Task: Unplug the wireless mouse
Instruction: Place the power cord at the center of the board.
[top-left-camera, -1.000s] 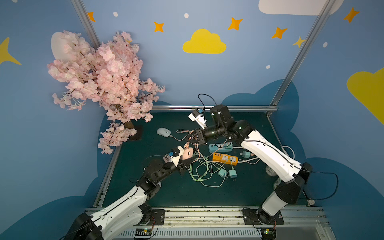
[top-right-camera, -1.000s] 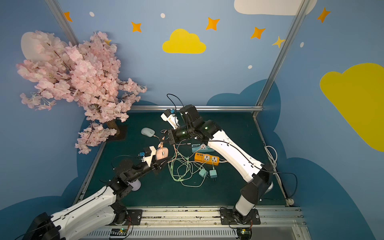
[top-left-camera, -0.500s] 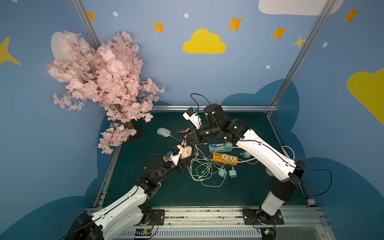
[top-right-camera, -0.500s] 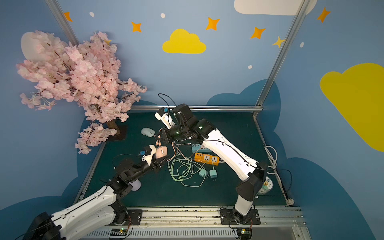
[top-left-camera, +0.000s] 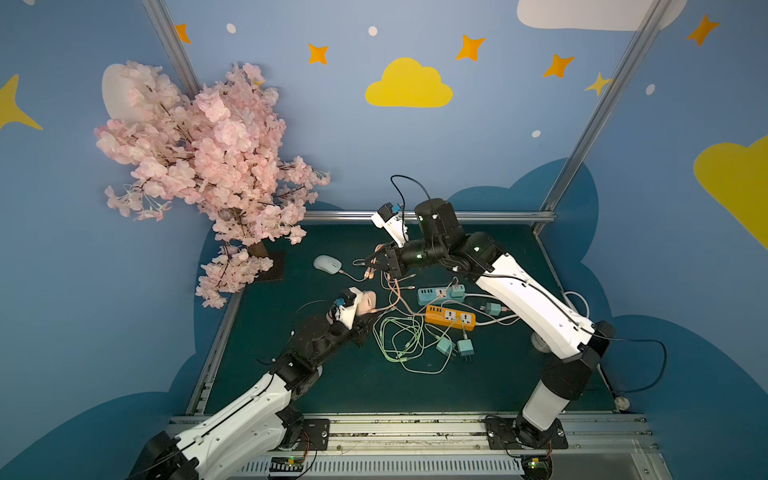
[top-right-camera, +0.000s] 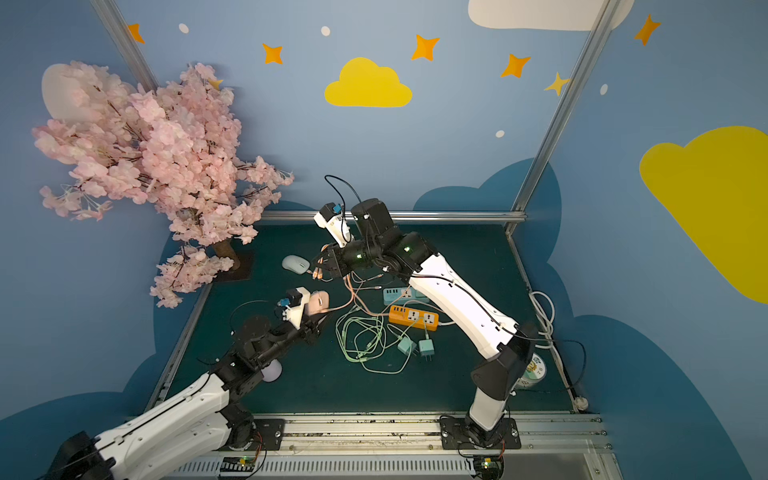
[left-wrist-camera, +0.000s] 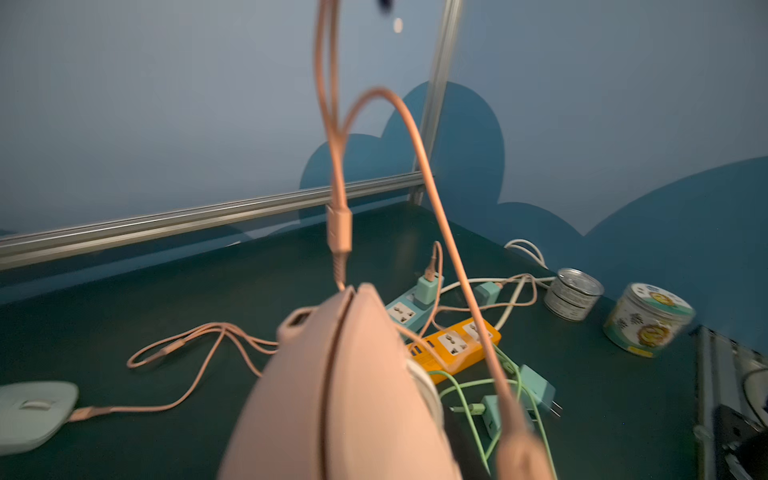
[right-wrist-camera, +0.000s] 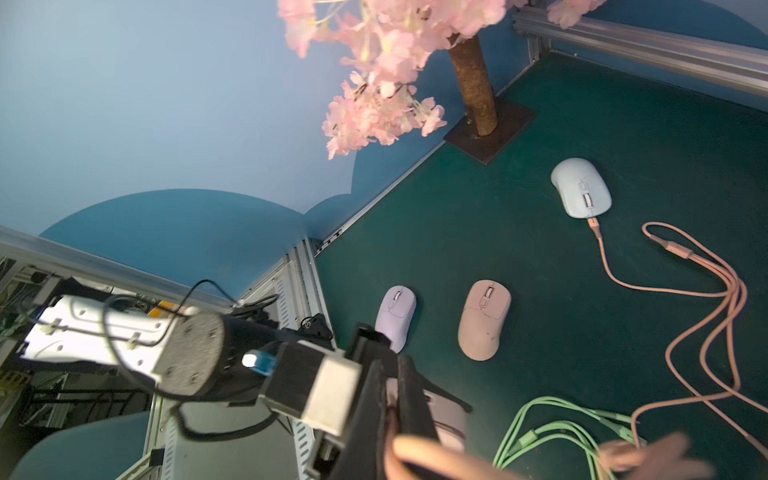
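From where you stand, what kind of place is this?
Probably a staged robot test booth, not a real room: two robot arms bolted to a rail, blue walls painted with a yellow cloud and stars, and a fake cherry tree.

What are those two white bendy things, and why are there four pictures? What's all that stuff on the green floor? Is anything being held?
They are robot arms, a left arm and a right arm, each ending in a pinching hand. Two pictures look down from cameras up high; the other two come from little cameras on the wrists. On the green table lie a light blue mouse, an orange power strip, a blue power strip and green cables. The left hand grips a pink mouse. The right hand pinches the pink cable, which looks unplugged from that mouse.
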